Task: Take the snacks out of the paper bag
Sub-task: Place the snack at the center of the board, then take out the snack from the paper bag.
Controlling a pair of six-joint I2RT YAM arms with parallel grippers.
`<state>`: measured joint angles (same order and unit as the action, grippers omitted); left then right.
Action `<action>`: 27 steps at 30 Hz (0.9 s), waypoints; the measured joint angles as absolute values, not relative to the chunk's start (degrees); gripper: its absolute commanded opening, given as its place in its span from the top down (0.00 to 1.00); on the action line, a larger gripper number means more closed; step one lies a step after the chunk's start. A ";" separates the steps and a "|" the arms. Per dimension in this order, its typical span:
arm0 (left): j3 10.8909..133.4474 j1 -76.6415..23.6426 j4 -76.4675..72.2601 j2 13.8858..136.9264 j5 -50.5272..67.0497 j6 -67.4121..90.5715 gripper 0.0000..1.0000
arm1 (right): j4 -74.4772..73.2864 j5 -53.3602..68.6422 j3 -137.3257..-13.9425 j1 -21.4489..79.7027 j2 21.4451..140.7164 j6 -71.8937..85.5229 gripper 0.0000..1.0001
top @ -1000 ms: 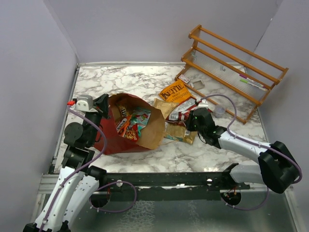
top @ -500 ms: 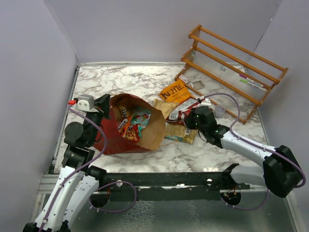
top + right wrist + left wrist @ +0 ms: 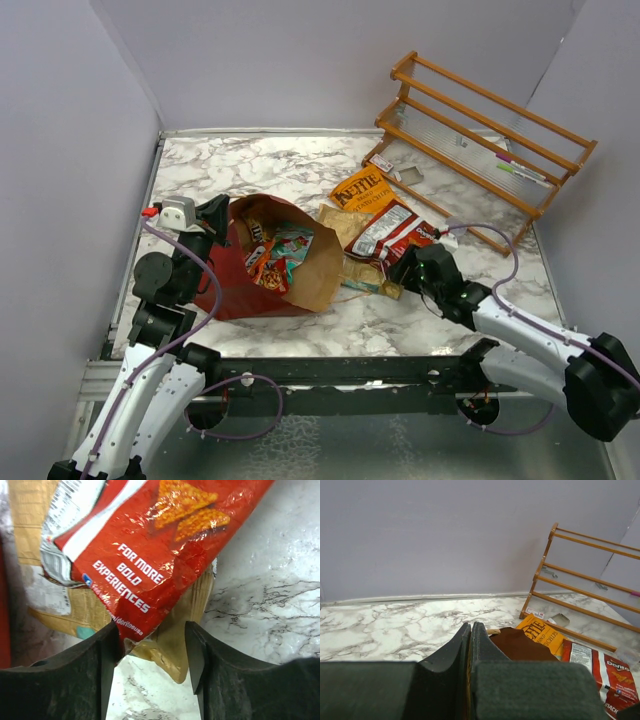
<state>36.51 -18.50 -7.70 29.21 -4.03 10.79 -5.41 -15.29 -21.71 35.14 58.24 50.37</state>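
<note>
While the left fingers pinch the bag by its rim, the right fingers hang open at the red pack's corner, with the bagged snacks to their left.

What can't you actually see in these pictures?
Deeper in the paper bag: top view, the upper snacks cover whatever lies beneath.
The tan packet: right wrist view, the red chip bag covers its label.
Bag's inside: left wrist view, the left hand blocks it.

One paper bag, one rack, one orange packet, one red packet
</note>
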 measured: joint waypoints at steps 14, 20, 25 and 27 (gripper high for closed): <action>36.51 -18.50 -7.70 29.21 -4.03 10.90 1.00 | -3.53 -13.08 -20.29 35.14 38.04 43.64 0.01; 36.51 -18.50 -7.73 29.21 -4.01 11.09 1.00 | 2.13 -5.28 -26.65 35.14 41.91 33.52 0.01; 36.51 -18.50 -7.73 29.21 -3.92 11.25 1.00 | 7.77 8.64 -37.30 35.05 53.65 29.21 0.01; 36.51 -18.50 -7.73 29.19 -3.92 11.25 1.00 | 9.82 14.90 -39.55 35.09 57.71 29.17 0.01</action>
<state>36.51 -18.50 -7.73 29.19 -3.92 11.25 9.82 14.90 -39.55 35.09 57.71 29.17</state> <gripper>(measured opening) 0.019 0.994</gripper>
